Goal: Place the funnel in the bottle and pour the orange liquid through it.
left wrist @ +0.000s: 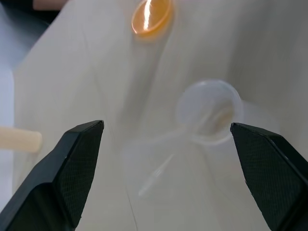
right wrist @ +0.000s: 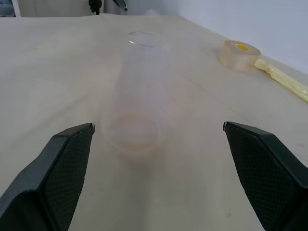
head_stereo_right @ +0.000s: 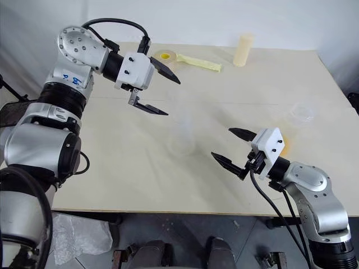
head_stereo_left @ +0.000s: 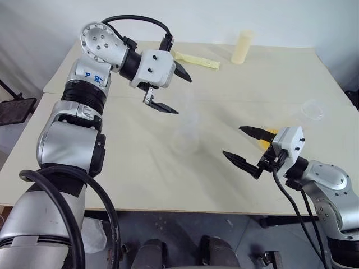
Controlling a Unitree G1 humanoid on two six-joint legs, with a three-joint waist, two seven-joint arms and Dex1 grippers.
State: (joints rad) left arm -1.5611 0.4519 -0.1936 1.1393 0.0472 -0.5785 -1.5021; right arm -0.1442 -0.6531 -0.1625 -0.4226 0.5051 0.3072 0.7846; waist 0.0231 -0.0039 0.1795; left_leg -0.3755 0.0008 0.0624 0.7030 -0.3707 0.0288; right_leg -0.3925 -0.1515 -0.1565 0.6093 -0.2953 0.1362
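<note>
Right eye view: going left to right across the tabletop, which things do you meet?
Left tool → tape roll → bottle → right tool → cream cylinder → clear cup.

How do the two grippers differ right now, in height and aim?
The left gripper hangs raised above the bottle, aimed mostly sideways and somewhat down; the right gripper sits low by the table, pointing level at the bottle's side. Both are open and hold nothing.
</note>
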